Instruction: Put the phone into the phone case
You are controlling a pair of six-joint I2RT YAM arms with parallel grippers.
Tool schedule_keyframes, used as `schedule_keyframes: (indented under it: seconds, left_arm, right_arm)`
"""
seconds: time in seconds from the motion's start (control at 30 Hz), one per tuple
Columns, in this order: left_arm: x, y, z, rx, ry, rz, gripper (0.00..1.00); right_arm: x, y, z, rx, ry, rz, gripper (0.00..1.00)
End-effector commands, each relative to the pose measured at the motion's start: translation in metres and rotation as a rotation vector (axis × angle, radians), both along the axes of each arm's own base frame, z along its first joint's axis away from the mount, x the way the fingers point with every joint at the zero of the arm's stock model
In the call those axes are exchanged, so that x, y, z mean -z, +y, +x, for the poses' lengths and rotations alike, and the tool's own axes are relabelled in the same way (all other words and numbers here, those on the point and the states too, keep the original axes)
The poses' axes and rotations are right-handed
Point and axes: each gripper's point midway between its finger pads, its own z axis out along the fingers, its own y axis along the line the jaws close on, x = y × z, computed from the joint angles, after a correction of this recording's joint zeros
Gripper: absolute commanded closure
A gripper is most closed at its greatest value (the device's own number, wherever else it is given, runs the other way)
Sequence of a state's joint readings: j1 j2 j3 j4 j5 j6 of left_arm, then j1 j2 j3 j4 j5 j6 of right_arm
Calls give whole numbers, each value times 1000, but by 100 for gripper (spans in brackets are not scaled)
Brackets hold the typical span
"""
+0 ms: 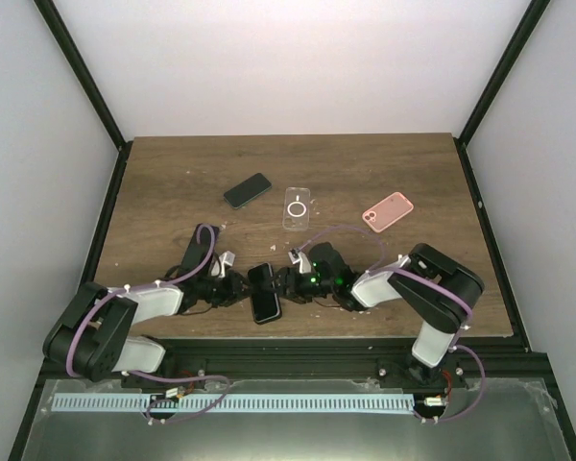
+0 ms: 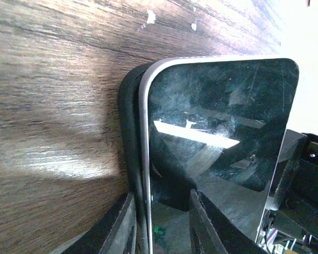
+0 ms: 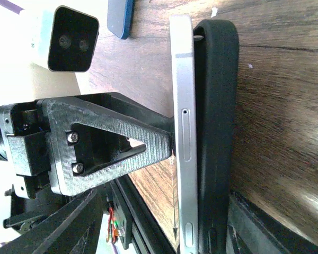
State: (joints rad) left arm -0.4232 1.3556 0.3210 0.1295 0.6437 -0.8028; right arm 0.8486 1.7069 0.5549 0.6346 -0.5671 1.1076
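Black case [image 3: 217, 132] backs the phone [image 1: 263, 293], unseated, near-centre of the tabletop [image 1: 384, 173], long axis near-far. Left hand [image 2: 161, 197] clamps phone onto case from the left; right hand [image 3: 167, 214], fingers spread, straddles both from the right.

A dark wood-grain table [image 1: 173, 168] filled the middle of the overhead view, enclosed by plain white walls [image 1: 288, 58] at the top and on both sides. Black frame struts [image 1: 82, 72] slanted down from the upper corners. Soft light left pale glare on the wood in the close views.
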Motion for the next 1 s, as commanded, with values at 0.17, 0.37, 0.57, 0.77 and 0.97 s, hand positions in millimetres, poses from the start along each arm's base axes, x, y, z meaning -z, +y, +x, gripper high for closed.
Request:
schedule_keyframes:
  seconds: [0.17, 0.37, 0.57, 0.77, 0.97]
  left_arm:
    - [6, -1, -17, 45, 29, -9, 72]
    - [6, 0, -17, 41, 26, -2, 71]
    - [4, -1, -15, 38, 26, -4, 67]
    - [4, -1, -15, 34, 27, -2, 64]
    - [5, -1, -14, 34, 26, 3, 64]
  right_arm:
    - [-37, 20, -6, -64, -61, 161, 40]
    - [-29, 14, -8, -53, -55, 145, 57]
    - [-24, 13, -10, -63, -50, 135, 76]
    - [-9, 11, -7, -51, -32, 60, 87]
    - [-9, 12, -7, -63, -41, 55, 76]
